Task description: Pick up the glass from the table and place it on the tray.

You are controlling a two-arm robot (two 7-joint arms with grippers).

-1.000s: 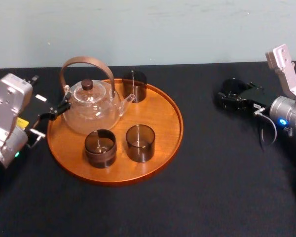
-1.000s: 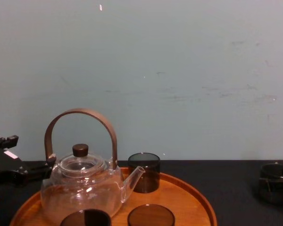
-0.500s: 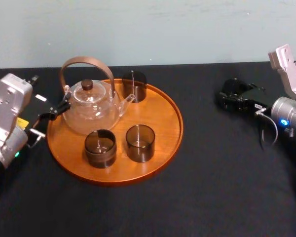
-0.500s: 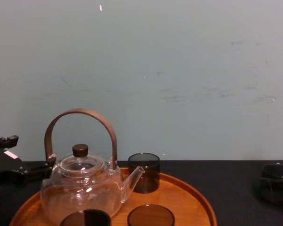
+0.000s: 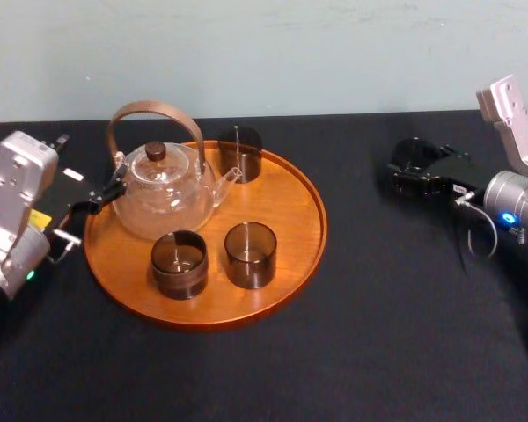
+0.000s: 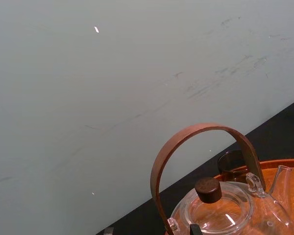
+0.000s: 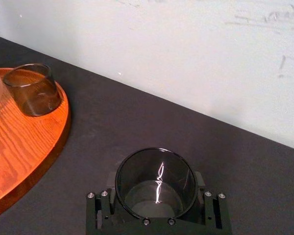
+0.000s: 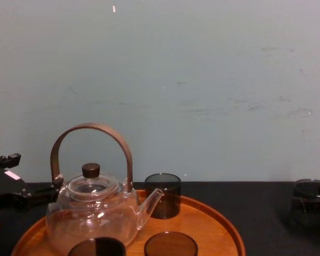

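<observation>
A smoky dark glass [image 7: 156, 183] sits between the fingers of my right gripper [image 7: 157, 215], which is shut on it. In the head view the glass [image 5: 414, 154] and right gripper [image 5: 411, 176] are at the far right of the black table [image 5: 378, 334], well apart from the round orange-brown tray [image 5: 290, 220]. From the chest, the glass [image 8: 311, 189] appears at the right edge, slightly above the tabletop. My left gripper [image 5: 101, 198] stays parked at the tray's left rim, beside the teapot.
On the tray stand a glass teapot [image 5: 163, 198] with a brown hoop handle and three dark glasses: one at the back [image 5: 239, 154] and two at the front [image 5: 179, 264] [image 5: 249, 255]. The tray's far right edge is bare wood. A pale wall runs behind the table.
The right gripper has risen slightly with the glass; in the chest view the glass sits higher than before. The left arm and the things on the tray have not moved.
</observation>
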